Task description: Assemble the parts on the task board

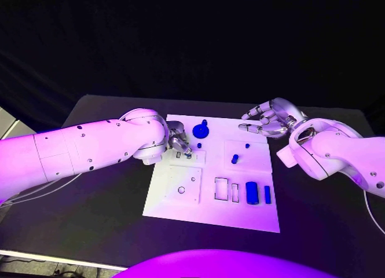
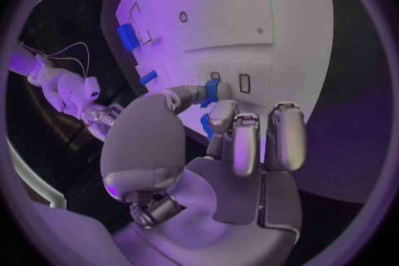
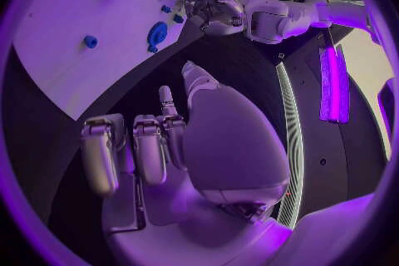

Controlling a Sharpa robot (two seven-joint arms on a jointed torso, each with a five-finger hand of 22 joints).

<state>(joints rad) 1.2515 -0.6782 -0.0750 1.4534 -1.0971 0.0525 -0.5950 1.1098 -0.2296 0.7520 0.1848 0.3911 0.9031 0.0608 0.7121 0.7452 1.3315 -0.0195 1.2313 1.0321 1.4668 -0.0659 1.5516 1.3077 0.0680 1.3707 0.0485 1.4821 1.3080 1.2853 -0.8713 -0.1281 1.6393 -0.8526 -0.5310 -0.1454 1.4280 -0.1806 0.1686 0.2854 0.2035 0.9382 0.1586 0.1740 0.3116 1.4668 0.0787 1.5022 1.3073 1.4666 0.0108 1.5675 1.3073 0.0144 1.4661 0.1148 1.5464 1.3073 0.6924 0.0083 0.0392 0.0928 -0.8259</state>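
Head view: the task board (image 1: 211, 217) lies mid-table; the left hand (image 1: 177, 143) is seen over its far left part, the right hand (image 1: 268, 120) off the far right corner.

Left wrist view: a small blue part (image 2: 211, 90) is pinched at the fingertips (image 2: 221, 112).

Right wrist view: fingers (image 3: 150, 148) are curled in, nothing held.

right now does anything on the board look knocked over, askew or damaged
Nothing stands out. The task board lies flat on the table, and its blue parts sit in place near their slots. The left robot hand pinches a small blue part over the board; the right robot hand holds nothing.
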